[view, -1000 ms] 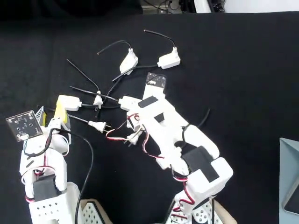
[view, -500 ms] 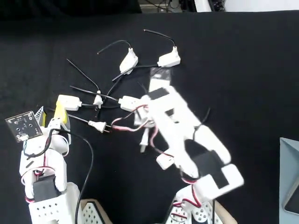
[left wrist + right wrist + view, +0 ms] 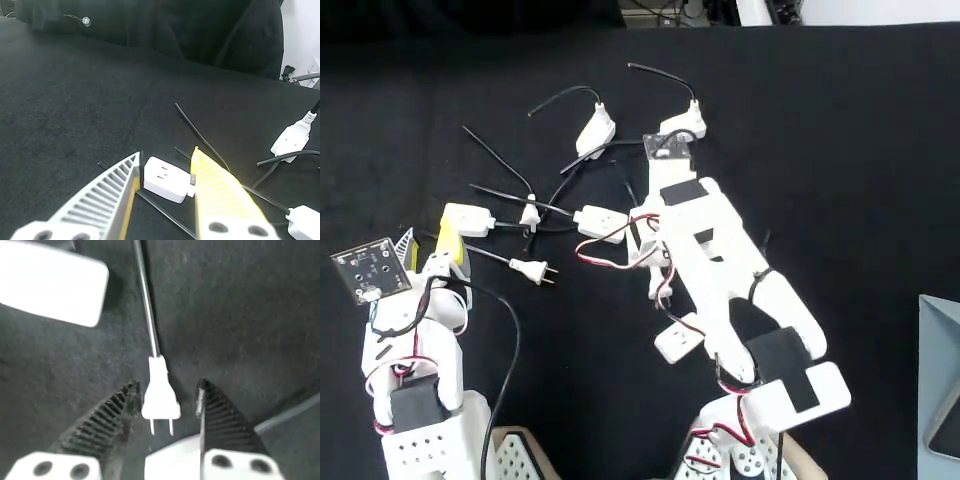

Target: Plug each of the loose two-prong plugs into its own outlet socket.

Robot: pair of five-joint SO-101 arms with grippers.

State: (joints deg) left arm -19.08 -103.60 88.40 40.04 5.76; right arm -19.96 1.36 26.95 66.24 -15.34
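Nearest in, two white arms side by side on a black cloth (image 3: pixel 840 200) that covers the whole table: left arm (image 3: pixel 415 380), right arm (image 3: pixel 720 270).

Left gripper (image 3: pixel 166 152), one white finger and one yellow, jaws apart. The first outlet socket (image 3: pixel 167 179) sits right between the tips, its slotted face towards the wrist camera. Whether the yellow finger touches it, can't tell.

Just beside that, a loose plug (image 3: pixel 532 268) lies flat on the cloth, prongs aimed towards the right arm.

Right gripper (image 3: pixel 167 385), black fingers, spread wide as well. A white two-prong plug (image 3: pixel 161 397) lies between them with cloth showing on either side. It is not pinched; its prongs point towards the wrist and its black cord runs away.

The second outlet socket (image 3: pixel 600 222) is just beside the right arm. A small plug (image 3: pixel 530 213) lies between the first and second sockets.

Farther out, the third outlet socket (image 3: pixel 595 130) and the fourth outlet socket (image 3: pixel 682 125) lie near each other.

The count: five white sockets and three white plugs that can be made out, each on a black cord, the cords crossing mid-table.

A grey object (image 3: pixel 940 370) sits at the right edge. Past the far edge there is a pale strip of room (image 3: pixel 880 10). From the left wrist, a dark draped shape (image 3: pixel 200 30) and a white wall (image 3: pixel 300 30) show.
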